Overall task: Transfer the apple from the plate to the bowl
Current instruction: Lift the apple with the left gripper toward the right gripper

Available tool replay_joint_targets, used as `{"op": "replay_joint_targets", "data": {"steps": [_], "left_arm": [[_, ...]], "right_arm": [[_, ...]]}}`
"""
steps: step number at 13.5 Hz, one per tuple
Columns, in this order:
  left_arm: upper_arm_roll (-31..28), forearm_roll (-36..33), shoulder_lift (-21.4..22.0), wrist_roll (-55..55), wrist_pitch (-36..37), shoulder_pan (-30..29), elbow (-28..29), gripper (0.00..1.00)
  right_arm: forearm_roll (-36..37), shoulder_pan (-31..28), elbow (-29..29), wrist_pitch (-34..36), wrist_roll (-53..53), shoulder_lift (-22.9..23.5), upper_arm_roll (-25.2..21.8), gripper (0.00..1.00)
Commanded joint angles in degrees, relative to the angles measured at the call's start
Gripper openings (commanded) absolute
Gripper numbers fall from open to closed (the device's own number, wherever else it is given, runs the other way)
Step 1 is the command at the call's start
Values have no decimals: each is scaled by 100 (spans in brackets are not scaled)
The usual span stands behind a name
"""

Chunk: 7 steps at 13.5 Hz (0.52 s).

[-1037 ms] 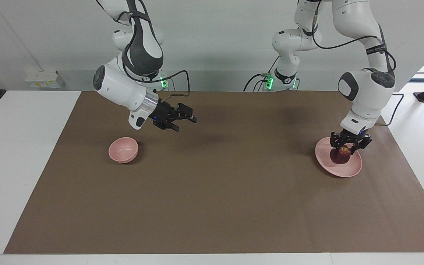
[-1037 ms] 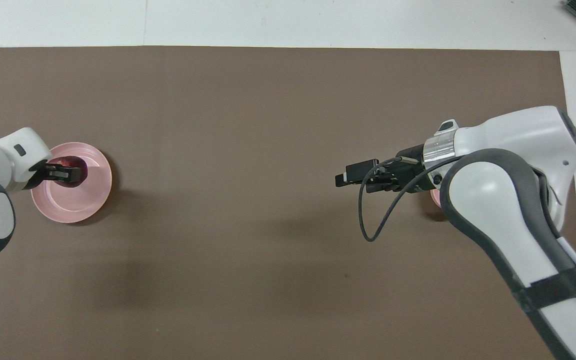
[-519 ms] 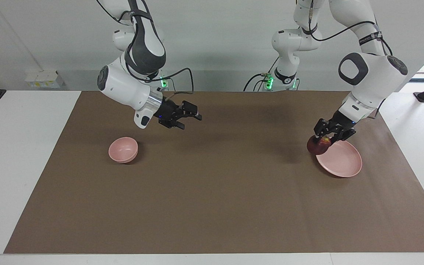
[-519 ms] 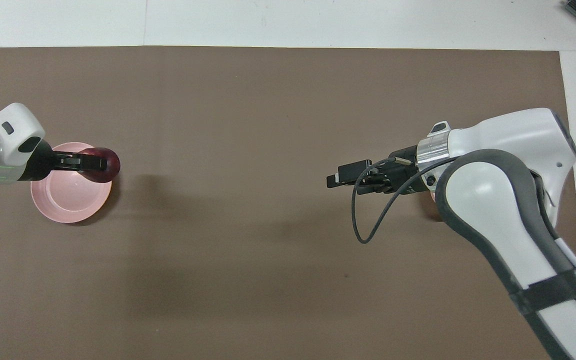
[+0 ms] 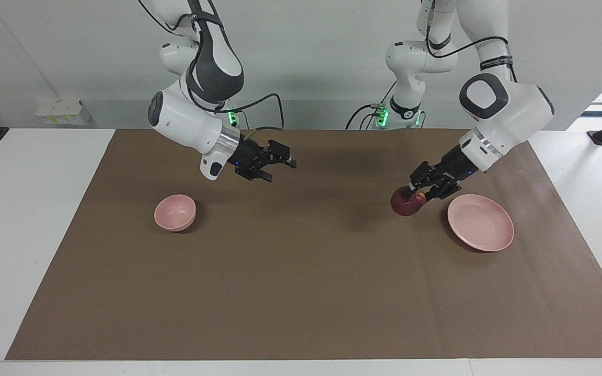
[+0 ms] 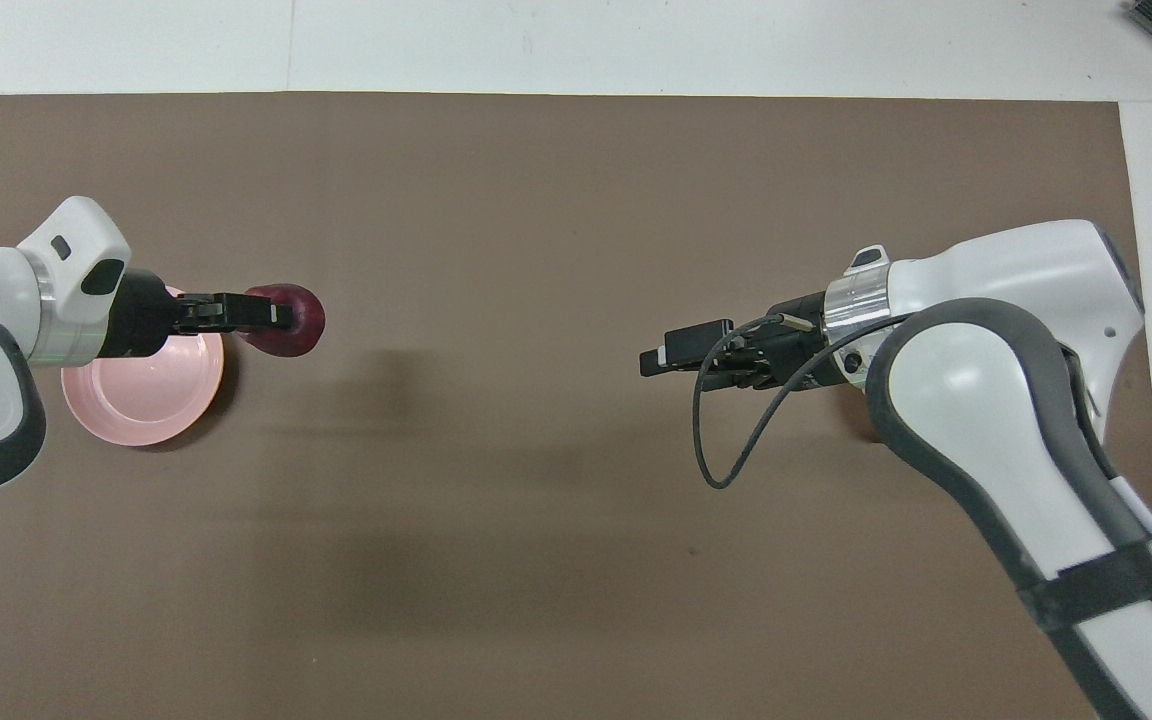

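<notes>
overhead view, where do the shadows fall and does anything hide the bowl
Overhead view: soft, blurred shadows lie on the brown mat nearer the robots than each arm, and the right arm covers the bowl. Facing view: the bowl shows whole, and a faint shadow lies on the mat beside the apple that the left pincer holds.

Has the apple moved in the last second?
Yes. The apple, held by the left gripper, has left the plate and now hangs over the brown mat, toward the bowl.
</notes>
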State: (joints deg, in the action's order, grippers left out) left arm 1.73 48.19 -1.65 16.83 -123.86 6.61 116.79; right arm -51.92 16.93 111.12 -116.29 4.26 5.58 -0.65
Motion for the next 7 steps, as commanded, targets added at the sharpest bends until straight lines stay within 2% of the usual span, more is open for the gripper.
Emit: {"op": "replay_joint_targets", "data": {"steps": [1,3,7], "left_arm": [[64,733,182,48,-6,104,230,0],[301,1173,340,48,-216,148,432,0],[364,1877,569,40,-646,656,739,0]], "right_arm": [[-301,284,33,-480,-844,-57,12,100],[-310,565,15,-789,-1599,-22,12,100],[-415,645,-143,-554,-3314,101,30,100]]}}
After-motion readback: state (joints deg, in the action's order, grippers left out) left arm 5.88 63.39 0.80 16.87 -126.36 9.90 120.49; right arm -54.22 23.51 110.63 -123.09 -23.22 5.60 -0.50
